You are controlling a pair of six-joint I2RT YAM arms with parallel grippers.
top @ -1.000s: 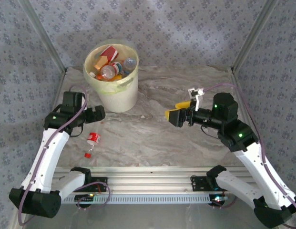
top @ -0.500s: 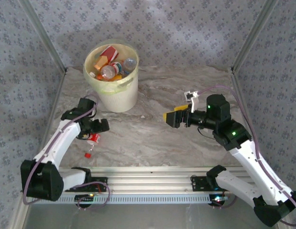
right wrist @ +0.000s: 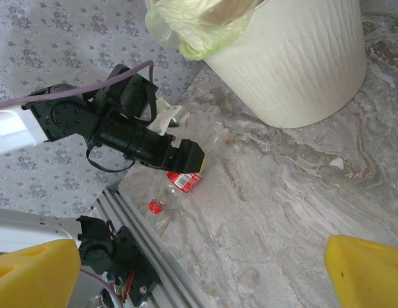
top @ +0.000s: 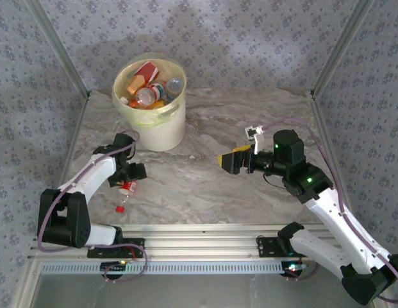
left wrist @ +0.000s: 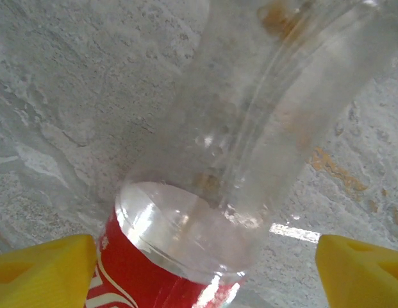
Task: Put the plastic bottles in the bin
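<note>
A clear plastic bottle (top: 126, 188) with a red label and a red cap (top: 120, 208) lies on the marble table, near the front left. My left gripper (top: 129, 177) is down over it, open, its yellow fingers (left wrist: 45, 269) on either side of the bottle (left wrist: 205, 212); the right-hand finger stands clear of it. The cream bin (top: 161, 128) stands at the back left and holds several bottles (top: 147, 86). My right gripper (top: 234, 160) hovers open above the table's right half with nothing between its fingers (right wrist: 32, 276). The right wrist view looks across at the bin (right wrist: 295, 58), the left gripper (right wrist: 186, 157) and the bottle (right wrist: 184, 181).
Patterned fabric walls close in the table on three sides. The aluminium rail (top: 199, 247) with both arm bases runs along the near edge. The pale green liner (right wrist: 192, 32) hangs over the bin's rim. Bare marble (top: 211, 186) lies between the two grippers.
My left arm has swung forward and down from beside the bin onto the lying bottle, and its jaws have narrowed a little. The right gripper has drifted slightly left and lower.
</note>
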